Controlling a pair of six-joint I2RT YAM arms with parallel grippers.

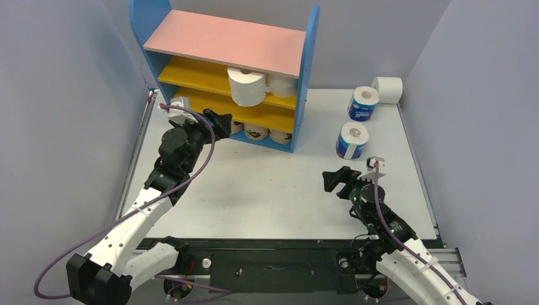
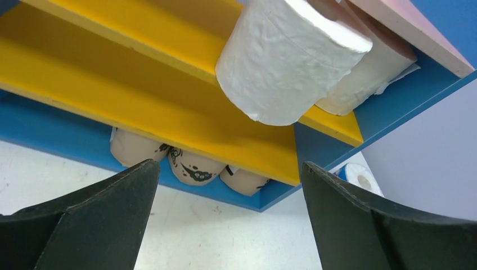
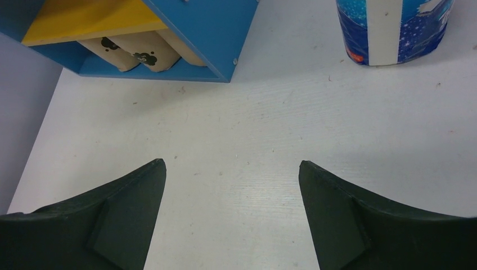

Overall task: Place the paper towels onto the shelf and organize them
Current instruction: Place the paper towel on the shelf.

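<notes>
**Both grippers empty; three rolls not yet on the shelf**

Right gripper [image 1: 340, 181]: hangs over bare table [image 1: 267, 190] on the right side, nearest the arm bases. Its fingers stand wide apart and nothing lies between them.

Left gripper [image 1: 219, 122]: close in front of the shelf [image 1: 309, 57], at the height of its lower levels. Its fingers are likewise spread wide, and it has hold of nothing and touches nothing.

Shelf, at the far left of the table:
- Blue base: three tan printed rolls [image 1: 256, 132] stand side by side toward the right end, printed sides facing forward.
- Lower yellow board: appears bare, though the left gripper hides part of it from above.
- Upper yellow board: a white roll [image 1: 246, 86] sits with its front overhanging the board's edge. A second white roll [image 1: 283, 84] is just beside it, against the right side panel.

Off the shelf, on the table to its right:
- One blue-wrapped roll [image 1: 352, 140] stands upright, just beyond the right gripper.
- A second blue-wrapped roll [image 1: 363, 103] stands upright farther back.
- A loose white roll [image 1: 388, 89] lies on its side near the far right corner, close to the second blue one.
</notes>
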